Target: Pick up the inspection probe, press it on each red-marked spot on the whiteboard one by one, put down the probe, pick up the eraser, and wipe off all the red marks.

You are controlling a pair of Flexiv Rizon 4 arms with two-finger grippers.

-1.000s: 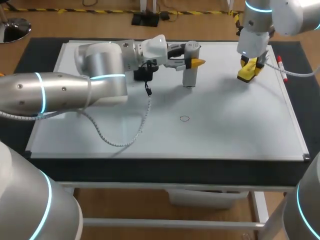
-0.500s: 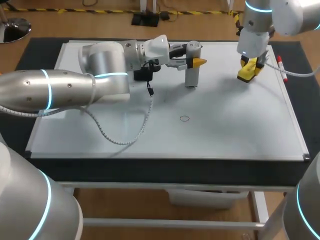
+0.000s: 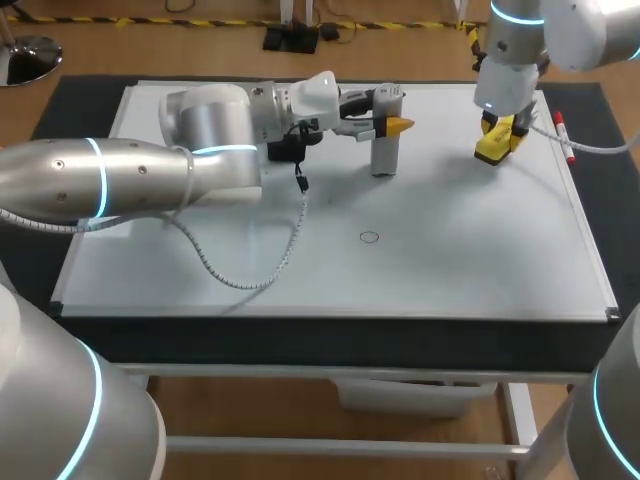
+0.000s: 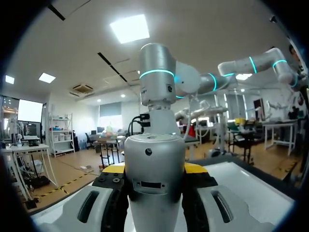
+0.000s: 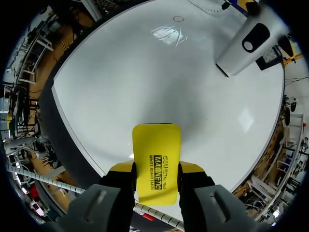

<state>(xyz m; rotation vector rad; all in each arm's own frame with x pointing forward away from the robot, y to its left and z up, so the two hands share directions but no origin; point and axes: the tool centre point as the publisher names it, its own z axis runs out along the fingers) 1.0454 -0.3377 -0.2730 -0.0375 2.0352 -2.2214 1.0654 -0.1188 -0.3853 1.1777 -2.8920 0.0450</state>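
Eraser (image 5: 157,145) yellow, black print, pinched by right pincer (image 5: 157,167); probe (image 4: 154,193) upright, pinched by left pincer (image 4: 154,169).

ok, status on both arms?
Left gripper shut on probe, upright over whiteboard. Right gripper shut on eraser. One red mark showing, nothing on it.

The whiteboard (image 3: 450,260) was smooth and glossy, catching glare from the lights. The probe (image 4: 154,179) had a satin, pale grey shell, plastic by its look. The eraser (image 5: 156,162) showed shiny yellow plastic. The left arm (image 3: 120,180) wore a smooth silvery casing; the table's dark cover (image 3: 75,110) looked matt.
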